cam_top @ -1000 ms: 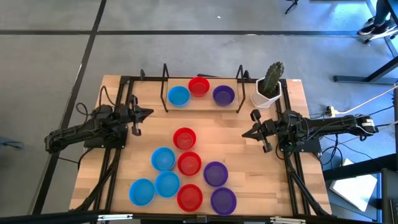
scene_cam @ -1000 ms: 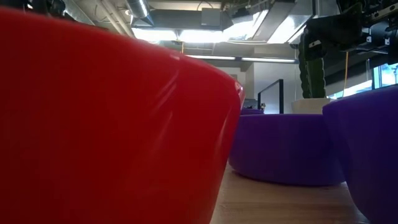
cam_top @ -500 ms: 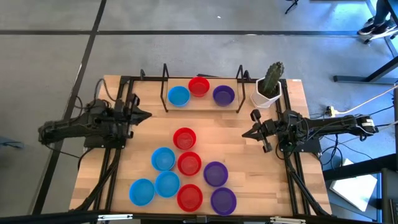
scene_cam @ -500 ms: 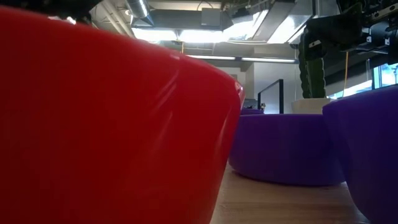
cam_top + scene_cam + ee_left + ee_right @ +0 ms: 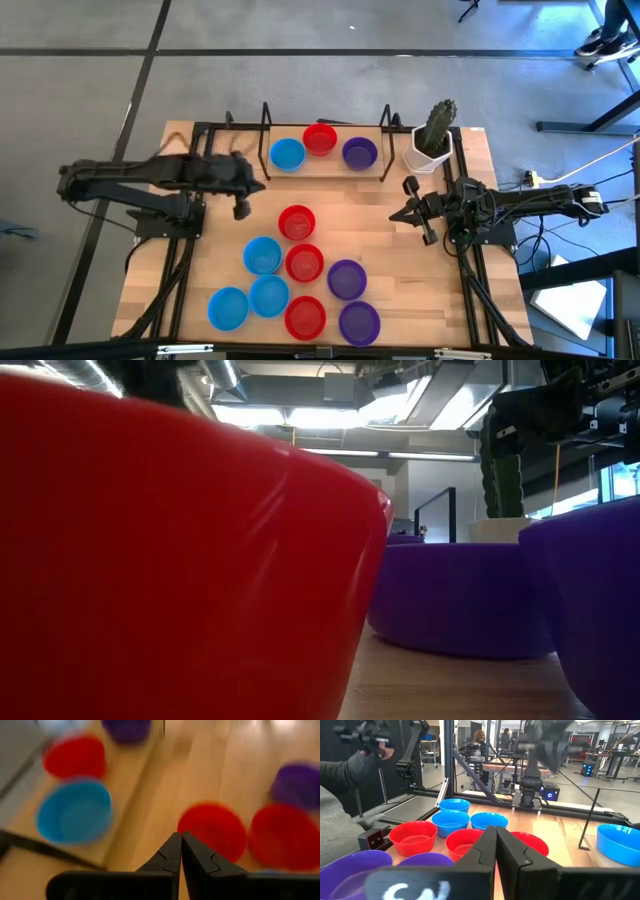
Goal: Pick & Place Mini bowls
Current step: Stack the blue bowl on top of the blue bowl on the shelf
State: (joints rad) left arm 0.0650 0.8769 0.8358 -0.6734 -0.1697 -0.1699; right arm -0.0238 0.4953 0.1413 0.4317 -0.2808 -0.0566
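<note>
Left gripper (image 5: pixel 258 186) near red bowl (image 5: pixel 297 222) (jaws closed).

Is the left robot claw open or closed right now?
Closed. In the left wrist view the left gripper's two dark fingers press together with no gap, holding nothing, above the table near a red bowl.

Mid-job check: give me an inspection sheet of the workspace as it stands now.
Surface: wooden table inside a black frame.
Job's things: three mini bowls (blue, red, purple) on the rack at the far edge; eight more (three blue, three red, two purple) loose on the near half.
Clutter: white pot with a cactus at the far right corner.
Grippers: left gripper shut, empty, near the topmost loose red bowl; right gripper shut, empty, waiting at the right side.
Cables: bundle beside the right arm.
Surroundings: concrete floor; person's sleeve in the right wrist view.
</note>
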